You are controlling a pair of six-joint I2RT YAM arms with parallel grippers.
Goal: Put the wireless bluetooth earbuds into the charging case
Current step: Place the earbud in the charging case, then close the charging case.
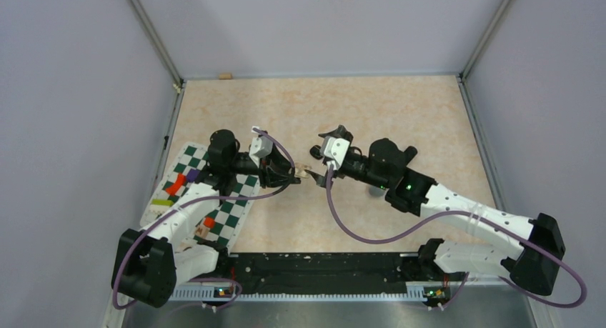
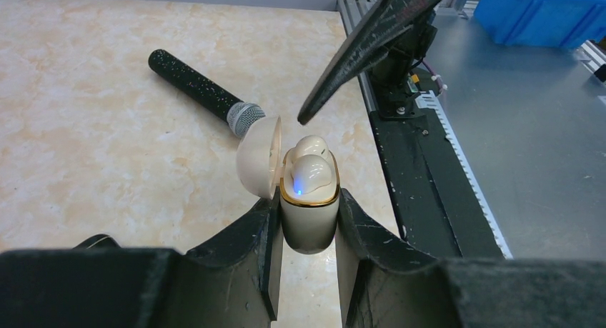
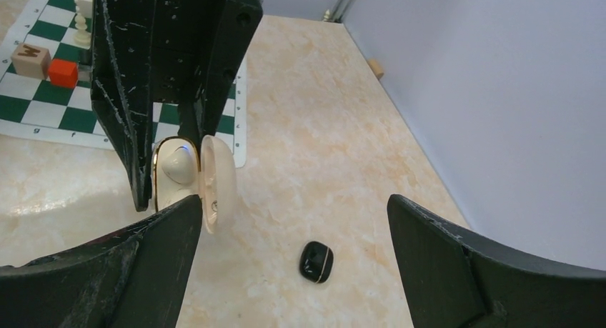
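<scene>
White glossy earbuds [image 2: 312, 172] sit in the cream gold-rimmed case [image 2: 309, 221] clamped by left gripper [image 2: 309, 203]; wide-apart right gripper [image 3: 293, 206] should press lid [image 2: 259, 156] squarely shut.

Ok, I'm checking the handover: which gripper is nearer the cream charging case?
Left. The left gripper is shut on the cream charging case, clamping its sides; the right gripper is open just beyond its raised lid, one fingertip close by it.

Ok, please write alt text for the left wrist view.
The left gripper holds a cream charging case, its lid open, two white earbuds inside. A black microphone lies on the table behind it.
</scene>
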